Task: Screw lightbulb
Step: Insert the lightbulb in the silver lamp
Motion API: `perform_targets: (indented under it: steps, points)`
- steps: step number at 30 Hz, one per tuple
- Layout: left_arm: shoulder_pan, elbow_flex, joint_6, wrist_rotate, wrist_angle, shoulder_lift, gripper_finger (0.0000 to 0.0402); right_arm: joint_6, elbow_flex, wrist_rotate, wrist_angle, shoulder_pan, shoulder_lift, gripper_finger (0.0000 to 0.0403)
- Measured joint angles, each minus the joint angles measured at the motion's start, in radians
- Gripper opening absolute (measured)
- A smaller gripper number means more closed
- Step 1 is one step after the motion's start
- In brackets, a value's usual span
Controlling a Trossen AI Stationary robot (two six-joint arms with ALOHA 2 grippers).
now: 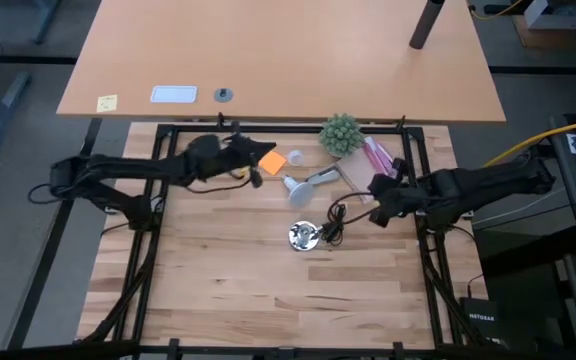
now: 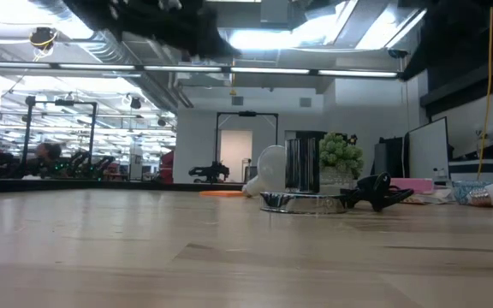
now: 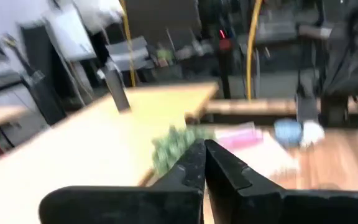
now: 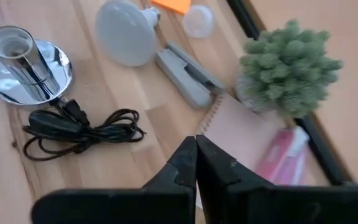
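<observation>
The white frosted lightbulb (image 1: 293, 185) lies on its side on the wooden table, next to a grey oblong object (image 1: 320, 177); it also shows in the right wrist view (image 4: 127, 31) and the low view (image 2: 270, 171). The shiny silver lamp base (image 1: 305, 235) stands upright with its socket open at the top (image 4: 11, 43), and its black cord (image 4: 79, 130) lies coiled beside it. My left gripper (image 1: 256, 170) is shut and empty, raised to the left of the bulb. My right gripper (image 1: 375, 205) is shut and empty, to the right of the cord.
A small green plant (image 1: 341, 135), a pink packet (image 1: 378, 155) and a spiral notebook (image 4: 229, 121) sit at the far right. An orange note (image 1: 271, 160) and a small clear cup (image 4: 197, 20) lie beyond the bulb. The near half of the table (image 1: 268, 300) is bare wood.
</observation>
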Motion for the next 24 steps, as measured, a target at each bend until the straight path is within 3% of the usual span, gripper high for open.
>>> perform_targets:
  steps: [4,11,16,24]
  points:
    - [0.064,0.067,0.023,0.085,-0.125,0.108,0.0001,0.000,-0.127,-0.034,0.189,0.000,0.009,0.0006]
    - [0.095,0.181,0.104,0.091,-0.272,0.295,0.0002,0.001,-0.282,-0.177,0.535,0.000,0.082,0.0006]
    - [0.093,0.215,0.144,0.058,-0.262,0.387,0.0002,0.039,-0.299,-0.211,0.611,0.000,0.147,0.0006]
    - [0.093,0.218,0.283,0.052,-0.215,0.417,0.0002,0.077,-0.299,-0.211,0.625,0.000,0.209,0.0006]
